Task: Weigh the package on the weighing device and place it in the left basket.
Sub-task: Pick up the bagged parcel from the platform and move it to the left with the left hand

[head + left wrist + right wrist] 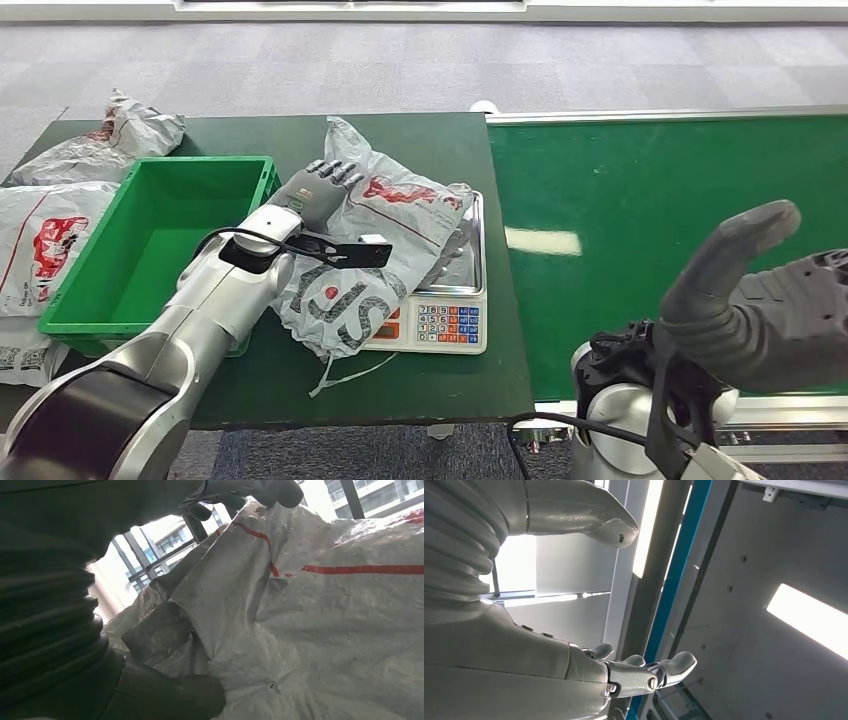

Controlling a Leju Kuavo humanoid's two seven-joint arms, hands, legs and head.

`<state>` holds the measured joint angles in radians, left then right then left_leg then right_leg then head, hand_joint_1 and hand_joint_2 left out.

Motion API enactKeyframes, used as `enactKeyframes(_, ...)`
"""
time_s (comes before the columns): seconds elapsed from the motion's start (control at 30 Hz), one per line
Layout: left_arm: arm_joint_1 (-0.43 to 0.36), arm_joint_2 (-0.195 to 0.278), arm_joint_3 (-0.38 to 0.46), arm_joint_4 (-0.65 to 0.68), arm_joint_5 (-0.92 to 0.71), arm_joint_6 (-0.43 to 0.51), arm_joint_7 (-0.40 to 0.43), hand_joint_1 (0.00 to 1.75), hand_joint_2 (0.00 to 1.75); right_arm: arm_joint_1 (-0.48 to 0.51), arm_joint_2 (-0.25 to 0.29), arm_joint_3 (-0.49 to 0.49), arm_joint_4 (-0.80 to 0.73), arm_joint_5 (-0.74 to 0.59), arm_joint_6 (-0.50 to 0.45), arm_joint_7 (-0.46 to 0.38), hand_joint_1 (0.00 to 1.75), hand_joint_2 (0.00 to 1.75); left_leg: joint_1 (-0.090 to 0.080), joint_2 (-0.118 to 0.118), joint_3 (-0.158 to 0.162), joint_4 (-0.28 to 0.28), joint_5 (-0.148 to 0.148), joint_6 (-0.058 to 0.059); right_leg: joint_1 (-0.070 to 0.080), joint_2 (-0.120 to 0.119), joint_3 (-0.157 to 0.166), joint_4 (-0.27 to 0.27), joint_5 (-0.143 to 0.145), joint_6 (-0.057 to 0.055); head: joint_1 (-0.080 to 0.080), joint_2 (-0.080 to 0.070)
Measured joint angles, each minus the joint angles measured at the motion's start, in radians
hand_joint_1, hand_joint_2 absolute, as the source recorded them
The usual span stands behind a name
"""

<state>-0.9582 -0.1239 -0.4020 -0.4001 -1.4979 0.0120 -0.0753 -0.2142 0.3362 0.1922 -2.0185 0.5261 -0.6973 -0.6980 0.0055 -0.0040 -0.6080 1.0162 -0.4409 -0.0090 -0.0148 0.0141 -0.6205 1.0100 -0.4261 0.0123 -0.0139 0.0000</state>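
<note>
A crumpled grey package (400,235) with red and black print lies across the white weighing scale (452,325) on the dark green table. My left hand (318,190) reaches onto the package's left edge, next to the green basket (70,310). In the left wrist view the grey package (310,630) lies between my fingers (260,490), which are open over a raised fold, and my thumb (195,697), which presses on the other side. My right hand (765,300) hangs raised at the near right over the conveyor's edge, fingers (674,667) spread, holding nothing.
More grey packages lie left of the basket, one at the table's back left (105,140), one at the left edge (45,240). A green conveyor belt (660,200) runs along the right of the table.
</note>
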Motion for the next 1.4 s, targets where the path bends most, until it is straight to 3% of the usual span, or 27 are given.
enactKeyframes(0.03,-0.004,0.0,-0.003,0.008,0.0,0.0,0.0,0.0,1.75,0.0,0.0,0.0,0.002,0.0,0.0,0.0,0.0,1.75,0.0,0.0,0.0,0.0,0.0,0.0,0.0,0.0,0.0,0.0,0.0,0.0,0.0,0.0)
enactKeyframes(0.07,-0.007,0.001,-0.004,0.014,0.0,-0.002,0.0,0.19,1.75,0.001,0.0,0.001,0.003,0.0,0.0,0.0,0.0,1.75,0.0,0.0,0.0,0.0,0.0,0.0,0.0,0.0,0.0,0.0,0.0,0.0,0.0,0.0)
enactKeyframes(0.17,-0.017,0.001,-0.005,0.031,0.0,-0.028,-0.012,1.5,1.75,0.002,-0.001,0.001,0.008,0.001,0.0,0.0,0.0,1.75,0.0,0.0,0.0,0.0,0.0,0.0,0.0,0.0,0.0,0.0,0.0,0.0,0.0,0.0)
enactKeyframes(0.2,-0.021,0.002,-0.005,0.036,0.0,-0.048,-0.021,1.75,1.75,0.002,-0.001,0.001,0.011,0.002,0.0,0.0,0.0,1.75,0.0,0.0,0.0,0.0,0.0,0.0,0.0,0.0,0.0,0.0,0.0,0.0,0.0,0.0)
enactKeyframes(0.4,-0.05,0.01,-0.024,0.06,-0.008,-0.12,-0.069,1.75,1.75,0.002,-0.001,0.003,0.032,0.016,0.0,0.0,0.0,1.75,0.0,0.0,0.0,0.0,0.0,0.0,0.0,0.0,0.0,0.0,0.0,0.0,0.0,0.0)
enactKeyframes(0.77,-0.065,0.026,-0.075,0.064,-0.013,0.004,-0.053,1.75,1.75,0.011,-0.002,-0.003,0.046,0.016,0.0,0.0,0.0,1.75,0.0,0.0,0.0,0.0,0.0,0.0,0.0,0.0,0.0,0.0,0.0,0.0,0.0,0.0)
enactKeyframes(0.87,-0.066,0.033,-0.076,0.061,-0.013,0.08,-0.024,1.75,1.75,0.018,-0.004,-0.006,0.046,0.009,0.0,0.0,0.0,1.75,0.0,0.0,0.0,0.0,0.0,0.0,0.0,0.0,0.0,0.0,0.0,0.0,0.0,0.0)
enactKeyframes(1.07,-0.07,0.058,-0.072,0.019,-0.008,0.436,0.136,1.75,1.75,0.032,-0.007,-0.017,0.046,-0.002,0.0,0.0,0.0,1.75,0.0,0.0,0.0,0.0,0.0,0.0,0.0,0.0,0.0,0.0,0.0,0.0,0.0,0.0)
enactKeyframes(1.4,-0.075,0.076,-0.07,-0.008,-0.007,0.475,0.159,1.75,1.75,0.037,-0.008,-0.024,0.046,-0.003,0.0,0.0,0.0,1.75,0.0,0.0,0.0,0.0,0.0,0.0,0.0,0.0,0.0,0.0,0.0,0.0,0.0,0.0)
